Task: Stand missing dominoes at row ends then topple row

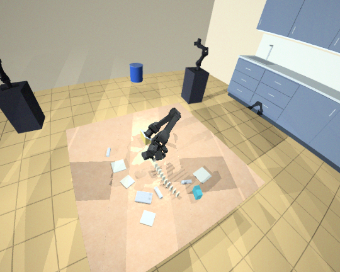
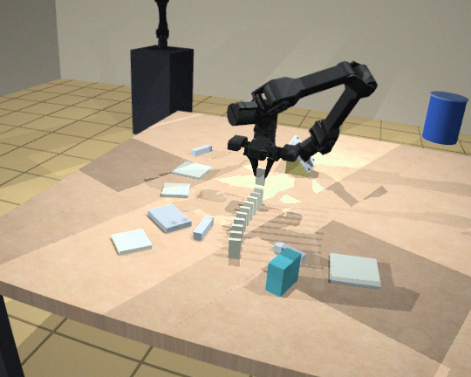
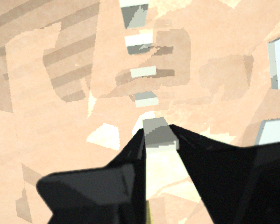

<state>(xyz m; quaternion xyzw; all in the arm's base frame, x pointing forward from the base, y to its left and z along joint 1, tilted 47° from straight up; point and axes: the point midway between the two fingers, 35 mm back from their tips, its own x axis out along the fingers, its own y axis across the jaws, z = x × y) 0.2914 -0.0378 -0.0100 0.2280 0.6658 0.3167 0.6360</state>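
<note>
Dominoes stand in a row running away from the table's near edge; above its far end the gripper, part-closed, pinches one more domino upright by its upper faces. Small, stiff and likely light, it should tip easily.

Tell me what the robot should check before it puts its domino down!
1. Gripper shut on domino: ok.
2. Domino held upright: ok.
3. Domino over the far end of the row, in line with it: ok.
4. Domino touching the table: cannot tell.
5. Gap to the nearest standing domino matches the row's spacing: cannot tell.
6. Row untouched, all standing: ok.
</note>
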